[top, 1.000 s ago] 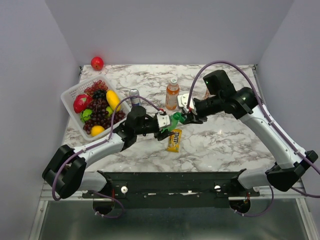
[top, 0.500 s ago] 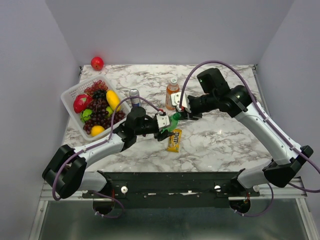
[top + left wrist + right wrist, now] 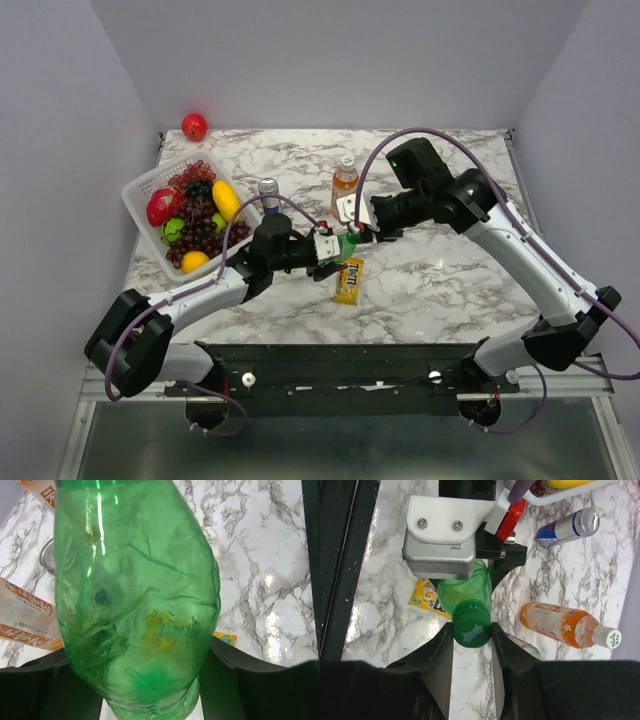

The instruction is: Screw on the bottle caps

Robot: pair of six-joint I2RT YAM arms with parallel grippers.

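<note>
Left hand (image 3: 335, 252) and right hand (image 3: 360, 232) nose to nose, arms bent inward, both hands clamped.

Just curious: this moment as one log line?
left gripper: holding green bottle | right gripper: shut on green cap | cap on bottle neck

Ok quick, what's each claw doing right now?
Left claw: closed around the green bottle.
Right claw: closed on the green cap, which sits on that bottle's top.

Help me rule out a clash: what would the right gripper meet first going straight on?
The right gripper grips the cap, so likely the green bottle first, then the left gripper holding it.
</note>
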